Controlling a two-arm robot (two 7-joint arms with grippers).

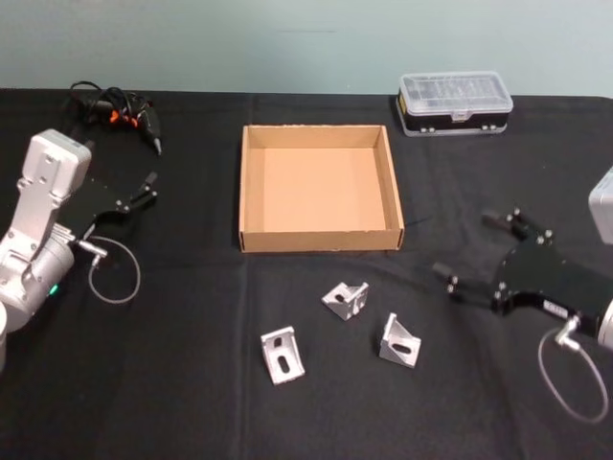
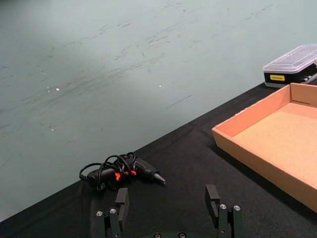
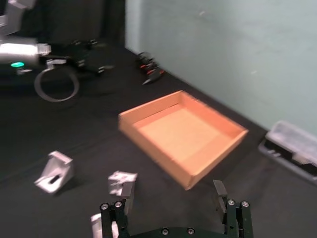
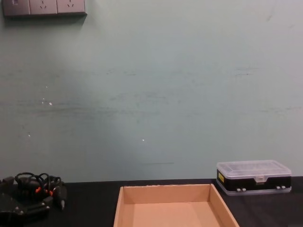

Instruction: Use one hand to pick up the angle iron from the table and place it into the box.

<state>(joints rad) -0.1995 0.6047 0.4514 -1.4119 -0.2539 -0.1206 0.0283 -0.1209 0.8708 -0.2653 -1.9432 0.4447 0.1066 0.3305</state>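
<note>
Three silver angle irons lie on the black table (image 1: 192, 307) in front of the box: one in the middle (image 1: 346, 300), one on the left (image 1: 283, 355), one on the right (image 1: 399, 340). The tan cardboard box (image 1: 321, 238) stands behind them with nothing in it. My right gripper (image 1: 466, 247) hovers open to the right of the irons, empty. In the right wrist view its fingers (image 3: 219, 191) frame the box (image 3: 153, 153), with three irons (image 3: 54, 171) (image 3: 121, 182) at the lower left. My left gripper (image 1: 148, 189) is open and empty at the far left.
A black case with a clear lid (image 1: 454, 103) sits at the back right, behind the box. A black glue gun with its coiled cord (image 1: 120, 110) lies at the back left. A green wall rises behind the table's far edge.
</note>
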